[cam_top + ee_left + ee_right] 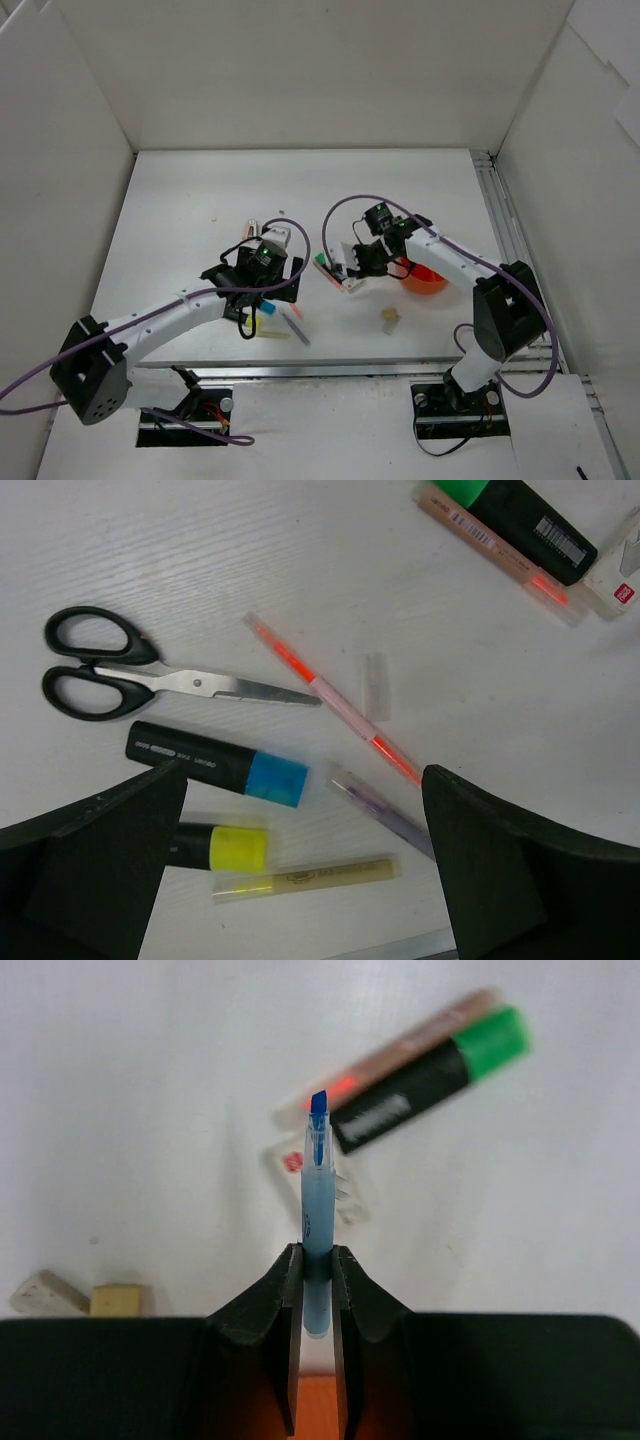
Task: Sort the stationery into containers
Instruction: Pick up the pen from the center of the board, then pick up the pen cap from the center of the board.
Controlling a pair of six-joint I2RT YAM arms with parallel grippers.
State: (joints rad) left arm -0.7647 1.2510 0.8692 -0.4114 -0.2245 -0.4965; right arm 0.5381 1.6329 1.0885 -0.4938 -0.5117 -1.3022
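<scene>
Right gripper (318, 1260): closed tight on a thin blue pen (317, 1205), gripped near its rear end, chisel tip projecting past the fingertips. Hangs just left of the orange-red pot (428, 278) in the overhead view, near the middle of the table (200, 190).

Left gripper (304, 771): spread wide, holding nothing. Hovers over a loose cluster left of centre.

Under the left gripper:
- black-handled scissors (150, 677), blade tip meeting the pink-orange pen (335, 702), which lies on a diagonal
- blue-tipped highlighter (215, 763), just below the blades
- yellow-tipped highlighter (225, 846), rear end hidden behind one finger
- pale yellow pen (305, 877), just beside it
- grey-violet pen (385, 815), near the pink-orange pen's lower end
- small clear cap (376, 685), just beside the pink-orange pen

Ahead of the right gripper — green-tipped highlighter (430, 1072) lying side by side against a beige-pink pen (400, 1055); red-marked white eraser (340, 1195) at their near end, partly behind the blue pen.

Nearer the arm bases: plain white eraser (40, 1292) and beige eraser (118, 1300), side by side, apart from the pot.

Pot contents: cannot tell, mostly covered by the right arm.
</scene>
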